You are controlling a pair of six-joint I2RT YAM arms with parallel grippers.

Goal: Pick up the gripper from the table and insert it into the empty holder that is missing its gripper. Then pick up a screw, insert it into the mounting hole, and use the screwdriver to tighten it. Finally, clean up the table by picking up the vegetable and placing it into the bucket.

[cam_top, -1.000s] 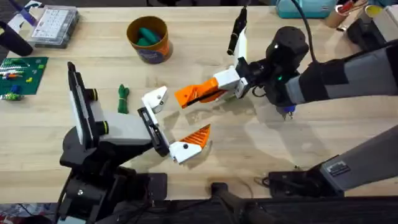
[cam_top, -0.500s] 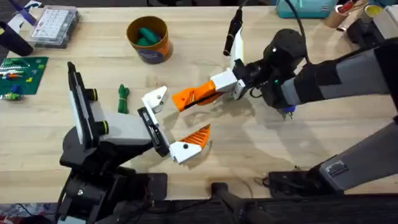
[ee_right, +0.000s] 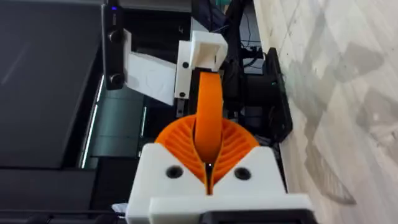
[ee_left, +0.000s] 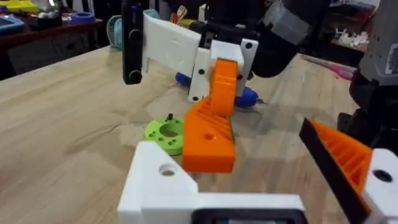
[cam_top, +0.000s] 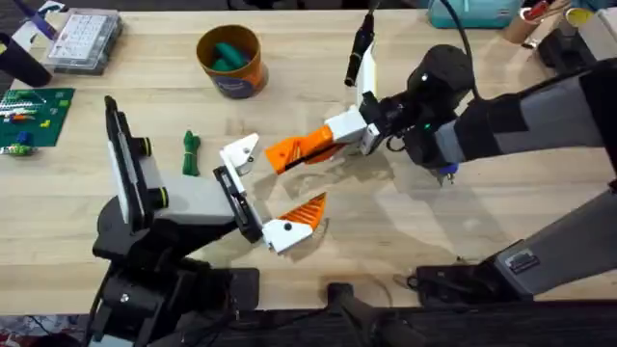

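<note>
Right gripper [cam_top: 323, 143] is clamped on the gripper [cam_top: 299, 147], the orange wedge carried clear of the table [cam_top: 501, 217] and pointed toward 9 o'clock at the holder [cam_top: 240, 154]. Wedge tip and holder sit just beside each other; whether they touch cannot be told from above. Left gripper [cam_top: 275, 198] lies with its jaws spread, one bracket bare, the twin bracket at 5 o'clock of it carrying its own orange finger [cam_top: 308, 209].

Risks, as judged: the wedge appears tilted against the holder's slot in the left wrist view, so a push now could jam it on the white edge or twist it in the pads. A skewed seat would also leave the mounting hole misaligned for the screw.

Surroundings: the vegetable [cam_top: 191, 152] lies at 9 o'clock of the holder, close enough that a shove of the left arm might knock it. The bucket [cam_top: 230, 60] stands at 12 o'clock, well apart, already holding teal pieces. The screwdriver [ee_left: 245, 96] lies behind the right gripper, beside a lime-green disc [ee_left: 165, 132] (directly under the approach, though low). Nothing stands between wedge and holder
</note>
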